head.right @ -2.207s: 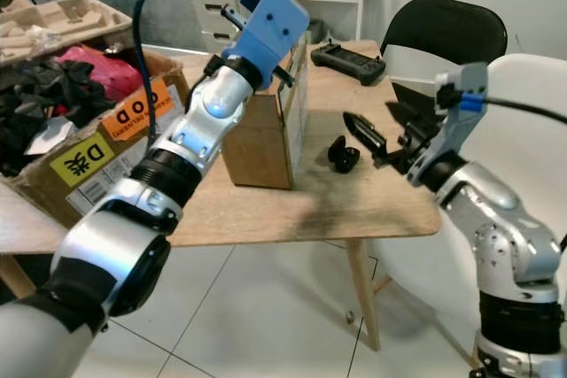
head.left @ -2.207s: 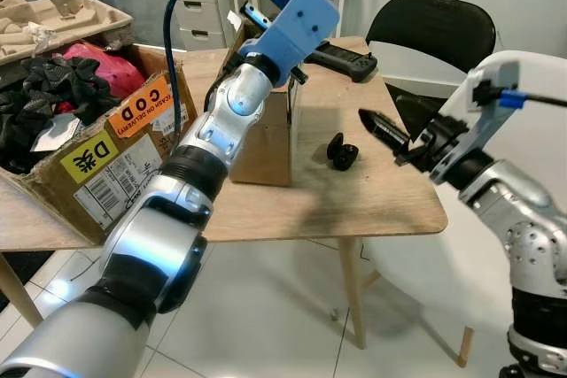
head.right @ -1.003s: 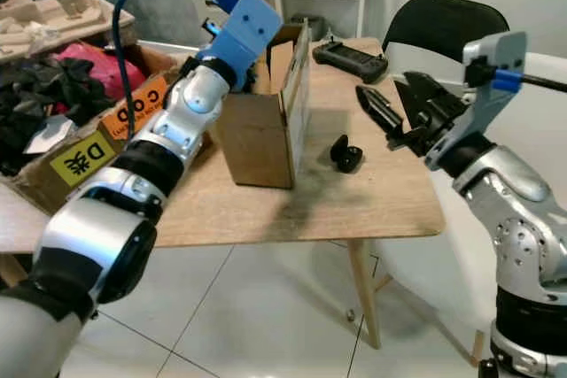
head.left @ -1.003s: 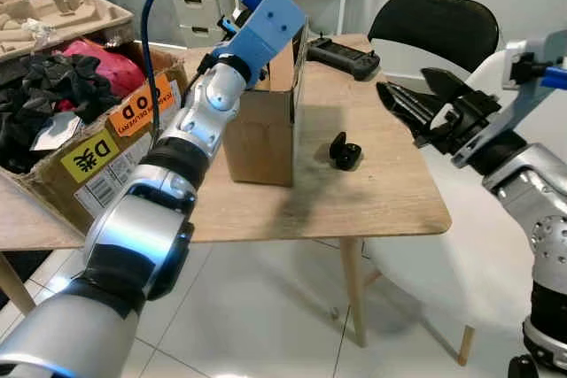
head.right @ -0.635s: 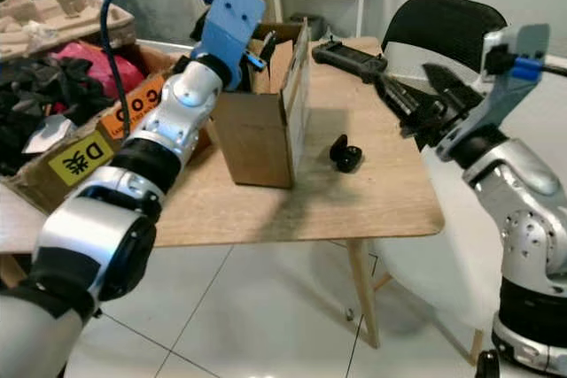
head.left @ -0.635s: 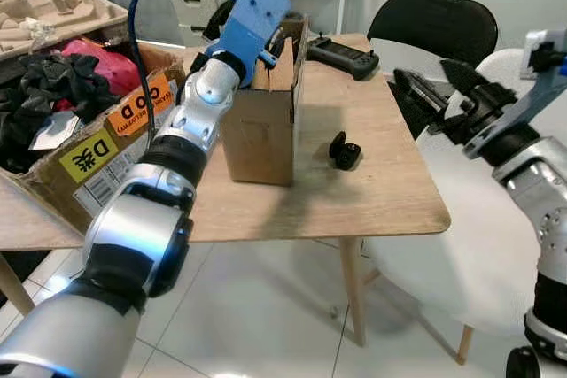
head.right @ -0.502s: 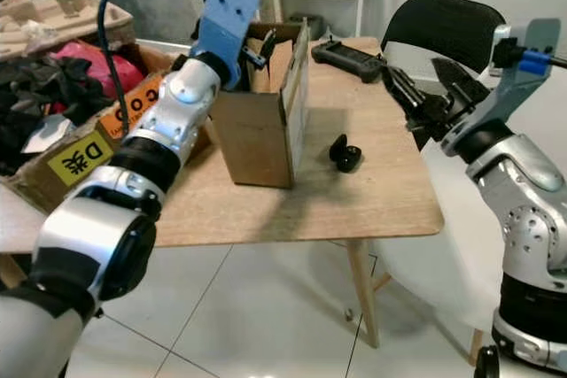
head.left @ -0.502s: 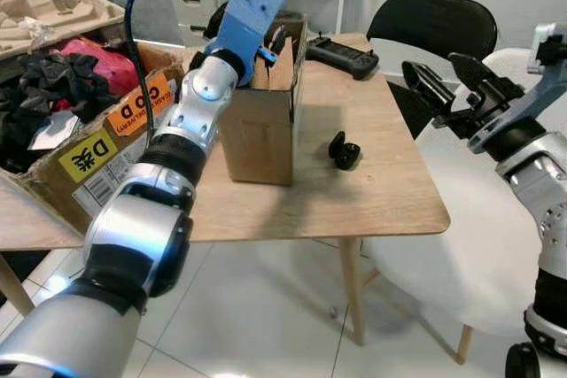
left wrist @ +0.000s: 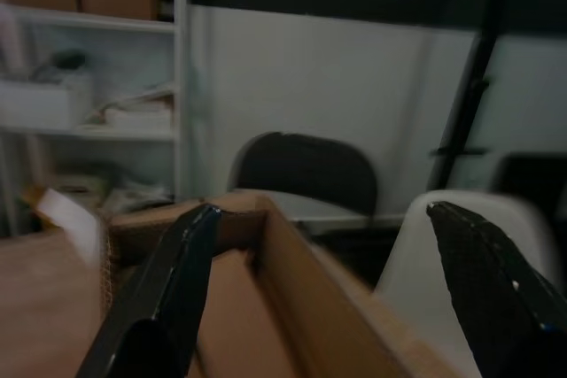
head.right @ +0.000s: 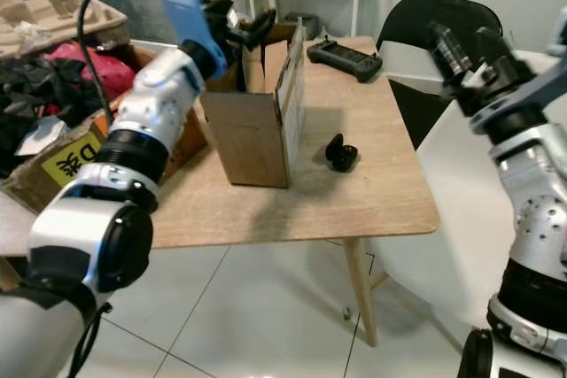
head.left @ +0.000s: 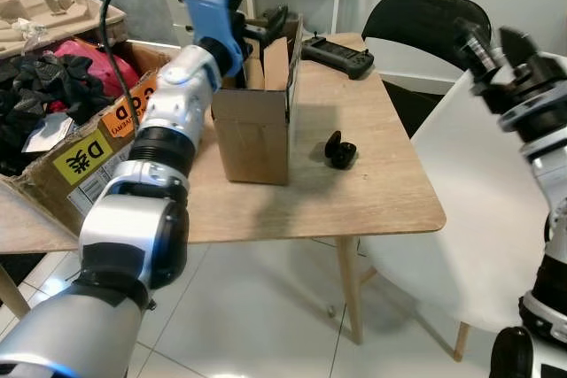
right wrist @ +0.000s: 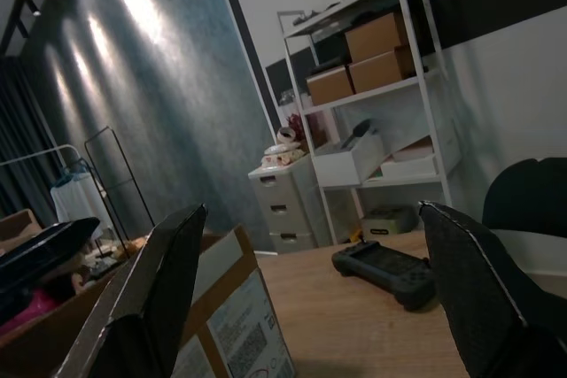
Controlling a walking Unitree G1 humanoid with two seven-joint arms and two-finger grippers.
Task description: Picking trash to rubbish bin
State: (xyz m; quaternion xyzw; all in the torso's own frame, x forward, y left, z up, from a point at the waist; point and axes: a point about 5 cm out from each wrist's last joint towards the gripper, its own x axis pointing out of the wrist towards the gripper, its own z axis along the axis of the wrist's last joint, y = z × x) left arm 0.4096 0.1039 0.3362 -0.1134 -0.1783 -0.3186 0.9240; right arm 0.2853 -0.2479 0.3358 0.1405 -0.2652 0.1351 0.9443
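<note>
Two silver arms with glossy rounded shells and black ribbed joint rings are showing. The left gripper [head.left: 266, 28] is carrying a blue camera block with a black cable looping off; the right gripper [head.right: 461, 46] is wearing long black fingers.

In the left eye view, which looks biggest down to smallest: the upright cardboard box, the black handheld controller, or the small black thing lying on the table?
1. upright cardboard box, clearly largest.
2. black handheld controller; it lies farther from the camera, so it may be larger than it looks.
3. small black object, smallest.
</note>
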